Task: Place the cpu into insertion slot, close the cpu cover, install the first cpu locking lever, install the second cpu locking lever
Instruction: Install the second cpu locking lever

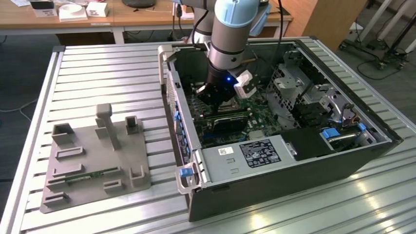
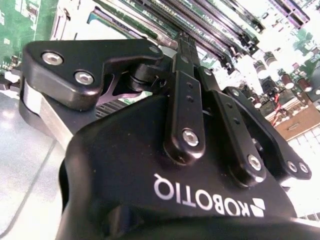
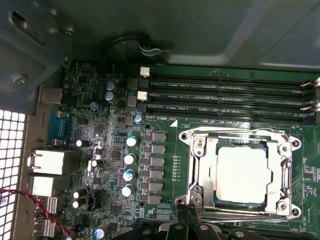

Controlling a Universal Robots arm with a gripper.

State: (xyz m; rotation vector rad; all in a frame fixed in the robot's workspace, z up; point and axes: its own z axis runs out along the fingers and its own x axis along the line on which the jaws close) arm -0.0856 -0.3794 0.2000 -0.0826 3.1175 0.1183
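Observation:
The cpu, a pale silver square, lies flat in its socket on the green motherboard. The cpu cover, a silvery metal frame, lies down around it, and the chip shows through its window. Thin metal lever rods run along the socket's edges. My gripper is shut with nothing held, its dark fingertips together at the socket's edge by a corner of the cover. In the exterior view the gripper reaches down into the open computer case and hides the socket. The second wrist view looks past the gripper to the board.
Memory slots run beside the socket, capacitors stand on its other side. A grey box with a white label and drive cages crowd the case. A grey fixture plate lies on the slatted table at the exterior view's left.

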